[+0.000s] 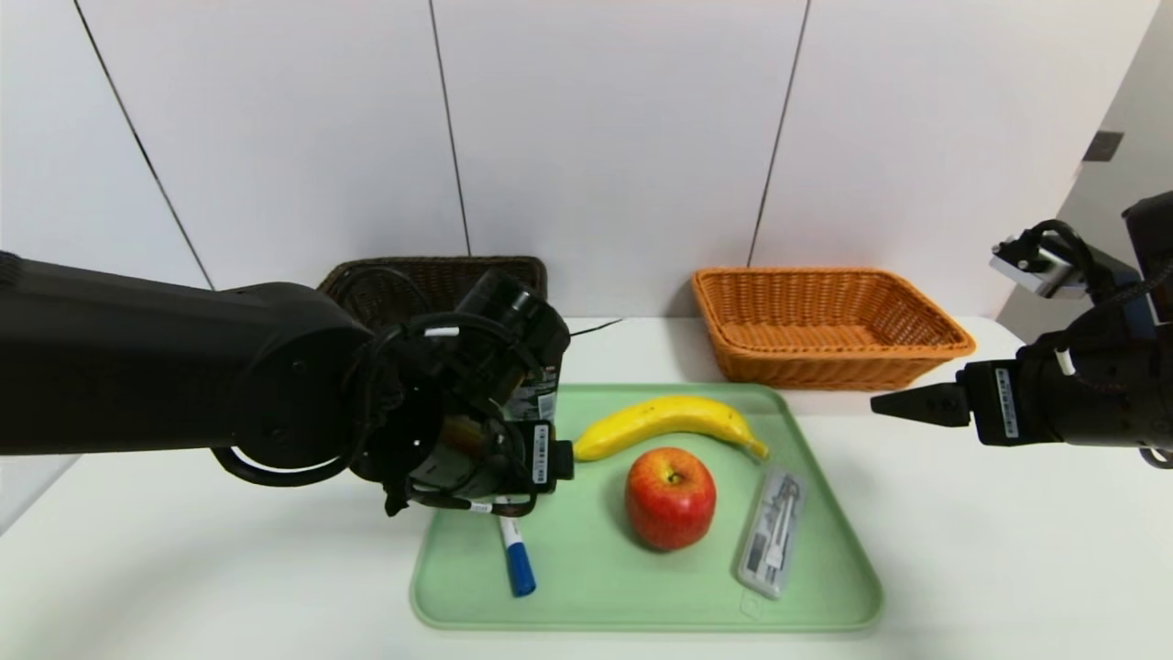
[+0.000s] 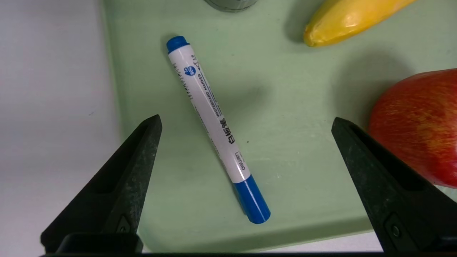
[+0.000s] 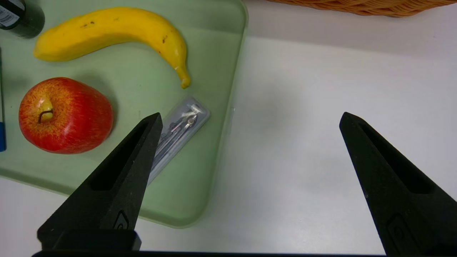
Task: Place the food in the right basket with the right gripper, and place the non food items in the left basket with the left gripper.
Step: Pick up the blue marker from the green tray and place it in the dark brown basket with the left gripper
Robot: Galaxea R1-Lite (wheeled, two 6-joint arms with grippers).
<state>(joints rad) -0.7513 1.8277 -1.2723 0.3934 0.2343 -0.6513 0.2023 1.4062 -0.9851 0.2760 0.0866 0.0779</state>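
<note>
Marker point(image 2: 218, 128) lies ungrasped between the left gripper's point(image 2: 246, 117) wide-spread, empty fingers point(image 2: 141, 160).

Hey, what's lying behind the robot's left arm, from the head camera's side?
Partly visible past it: the dark brown basket, whose inside is mostly blocked, and a printed tube. The marker shows its blue cap; its other end is covered.
</note>
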